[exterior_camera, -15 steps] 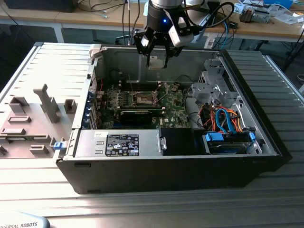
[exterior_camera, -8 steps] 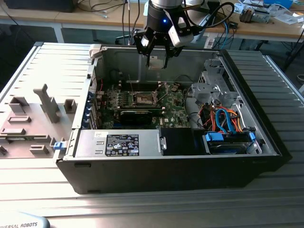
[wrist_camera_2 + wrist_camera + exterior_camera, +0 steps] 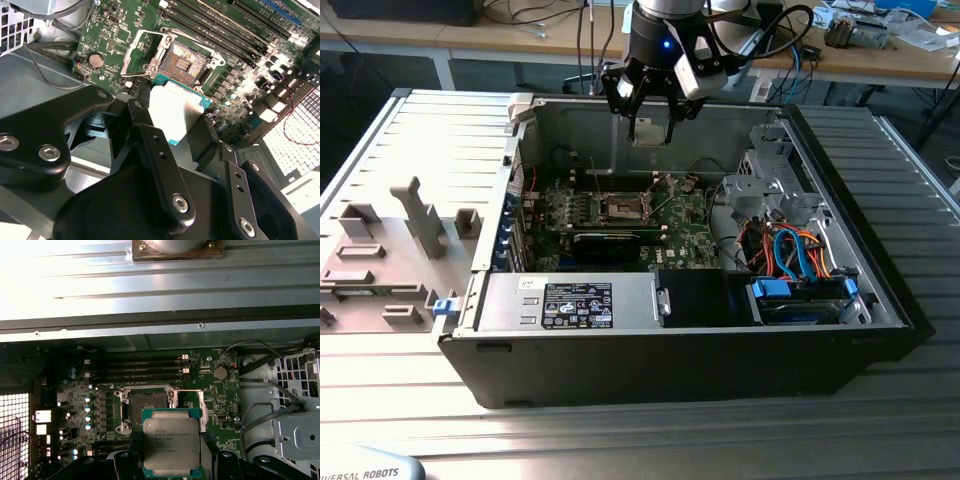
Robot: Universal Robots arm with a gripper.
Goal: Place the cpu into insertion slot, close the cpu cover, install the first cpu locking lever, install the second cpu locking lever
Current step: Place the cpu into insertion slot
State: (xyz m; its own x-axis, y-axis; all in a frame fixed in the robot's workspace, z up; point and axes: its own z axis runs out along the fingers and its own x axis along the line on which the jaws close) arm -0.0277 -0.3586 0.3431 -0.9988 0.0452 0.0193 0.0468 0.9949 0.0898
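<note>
We see a ribbed metal table [image 3: 620, 440] on which a computer case [image 3: 650, 370] lies with its side open, and a green motherboard [image 3: 685, 225] flat on the case floor. In the exterior view the black claw [image 3: 651, 118] hangs inside the case, well above the board. Beneath it the square socket [image 3: 145, 407] lies bare, its dark centre showing. The cover [image 3: 130, 52], a thin silvery frame, stands swung open just beside the socket. The claw is clenched on the chip [image 3: 171, 442], grasping it by two opposite edges; in both wrist views the chip is held apart from the socket, its metal top showing. A coin battery [image 3: 96, 60] sits on the board near the cover.
</note>
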